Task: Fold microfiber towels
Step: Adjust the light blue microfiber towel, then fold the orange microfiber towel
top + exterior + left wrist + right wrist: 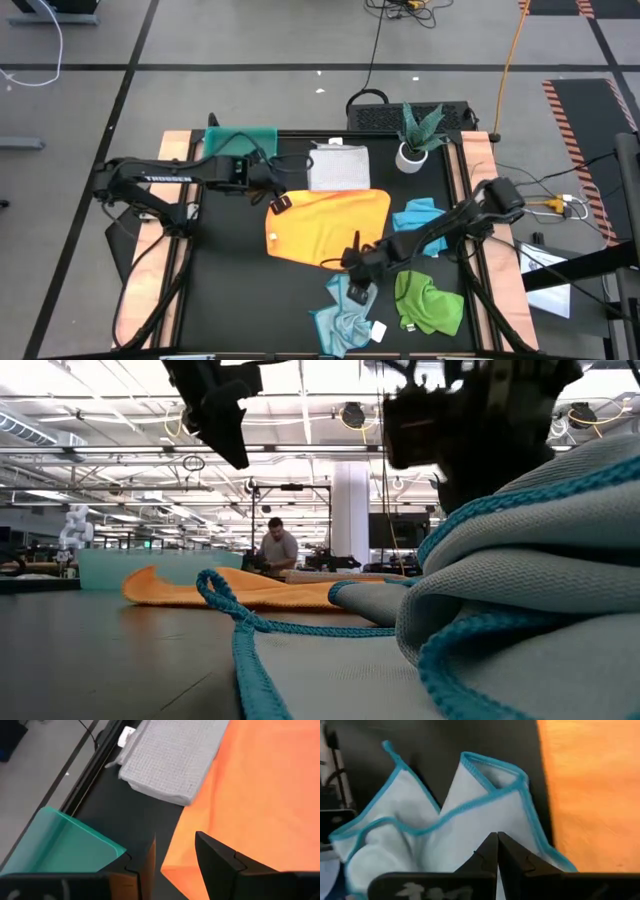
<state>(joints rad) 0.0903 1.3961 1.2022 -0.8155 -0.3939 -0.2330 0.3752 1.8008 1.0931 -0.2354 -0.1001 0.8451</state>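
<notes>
The yellow-orange towel (330, 225) lies spread flat in the table's middle. The white-grey towel (338, 167) lies folded just beyond it. The pale blue towel (345, 310) and the green towel (428, 303) lie crumpled at the near edge. The bright blue towel (418, 222) lies crumpled at the right. My left gripper (175, 865) is open above the orange towel's far left corner (172, 867) and holds nothing. My right gripper (497, 851) is shut on the far part of the pale blue towel (470, 810). The low view shows only my left gripper raised.
A rigid teal tray (240, 140) sits at the far left, close to my left gripper. A potted plant (415, 135) stands at the far right. Wooden rails (165, 250) run along both sides of the black tabletop. A person shows far off in the room (277, 548).
</notes>
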